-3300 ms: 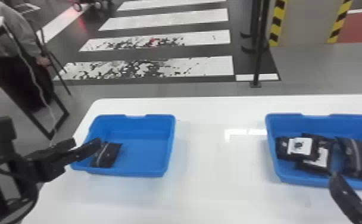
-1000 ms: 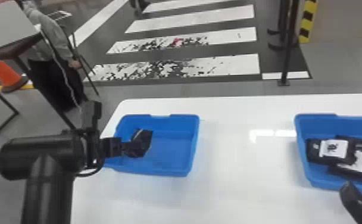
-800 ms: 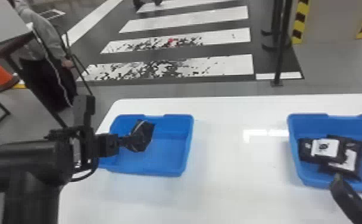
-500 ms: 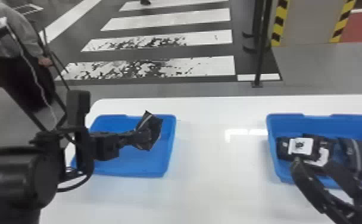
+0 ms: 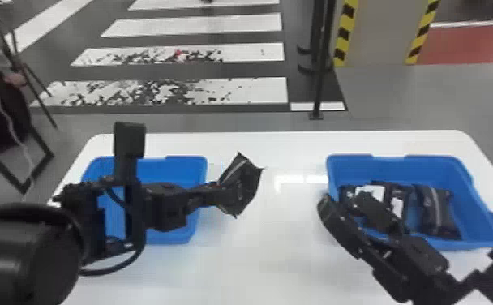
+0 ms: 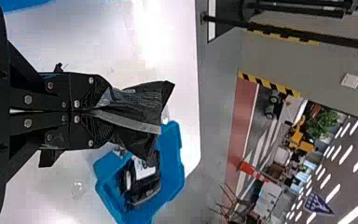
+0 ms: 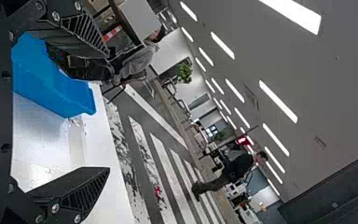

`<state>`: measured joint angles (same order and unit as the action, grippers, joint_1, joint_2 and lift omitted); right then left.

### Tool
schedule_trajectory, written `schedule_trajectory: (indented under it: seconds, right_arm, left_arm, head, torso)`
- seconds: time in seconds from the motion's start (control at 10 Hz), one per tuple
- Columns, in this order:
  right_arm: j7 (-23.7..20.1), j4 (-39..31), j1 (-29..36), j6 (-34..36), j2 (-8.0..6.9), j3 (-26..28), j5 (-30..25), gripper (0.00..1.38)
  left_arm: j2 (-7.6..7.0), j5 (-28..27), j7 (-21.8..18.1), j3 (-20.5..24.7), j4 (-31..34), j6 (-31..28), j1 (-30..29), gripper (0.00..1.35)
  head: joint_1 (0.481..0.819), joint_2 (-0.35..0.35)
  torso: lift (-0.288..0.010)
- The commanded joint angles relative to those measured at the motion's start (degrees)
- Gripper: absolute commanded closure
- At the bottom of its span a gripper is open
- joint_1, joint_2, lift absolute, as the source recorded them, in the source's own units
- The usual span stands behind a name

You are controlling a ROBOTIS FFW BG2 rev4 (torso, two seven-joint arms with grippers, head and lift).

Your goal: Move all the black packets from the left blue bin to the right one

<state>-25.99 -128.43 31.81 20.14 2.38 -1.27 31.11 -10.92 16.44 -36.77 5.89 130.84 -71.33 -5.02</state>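
Seen from the robot's head, the left claw (image 5: 232,194) points to 3 o'clock, pinching one end of a black packet (image 5: 250,175) above the white worktop (image 5: 282,255), just outside the left blue bin (image 5: 185,163). That hold leaves the packet's far end fanned out and free, probably so the other claw can take it. The right claw (image 5: 345,202), spread with nothing between its fingers, points to about 11 o'clock at the right blue bin's (image 5: 428,160) 8 o'clock side, likely set there to receive. Inside that bin, white-labelled packets (image 5: 370,190) lie beside a striped packet (image 5: 434,211) at their 3 o'clock. The left arm (image 5: 18,255) partly covers its bin, so I cannot tell whether packets remain.
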Motion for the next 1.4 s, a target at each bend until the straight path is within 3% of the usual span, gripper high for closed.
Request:
schedule_trajectory:
  seconds: [0.0, 0.3, 0.6, 0.7, 0.9, 1.3]
  right_arm:
    - [0.0, 1.8, -2.8, 0.5, 0.25, -1.1, 0.8, 0.17]
    - [0.1, 4.6, -6.9, 0.5, 1.31, -4.8, 2.4, 0.17]
    - [1.9, 8.1, -10.0, 0.5, 1.84, -7.4, 2.3, 0.17]
    - [2.4, 8.5, -10.9, 0.3, 2.01, -7.3, 2.4, 0.23]
    - [2.5, 8.4, -11.3, 2.2, 2.28, -7.3, 2.4, 1.16]
    - [2.9, 7.1, -10.9, 3.1, 2.36, -7.3, 1.7, 1.24]
  left_arm:
    - [0.11, 2.1, 0.1, -2.9, 0.0, 0.6, 0.4, 1.2]
    - [0.64, 4.4, 0.4, -5.3, 0.0, 0.7, 0.4, 1.2]
    - [0.81, 7.0, 0.7, -8.2, 0.0, 1.2, 0.9, 1.2]
    - [0.81, 7.0, 0.8, -8.9, 0.0, 1.2, 1.1, 1.2]
    - [0.81, 7.3, 0.9, -8.4, -0.1, 1.2, 0.8, 1.2]
    - [0.9, 7.8, 1.0, -8.2, -0.1, 1.2, 0.5, 1.2]
  head:
    - [0.695, 0.063]
    - [0.695, 0.025]
    - [0.695, 0.031]
    - [0.695, 0.024]
    - [0.695, 0.01]
    - [0.695, 0.014]
  torso:
    - [-0.139]
    - [-0.139]
    - [-0.139]
    - [-0.139]
    - [-0.139]
    - [-0.139]
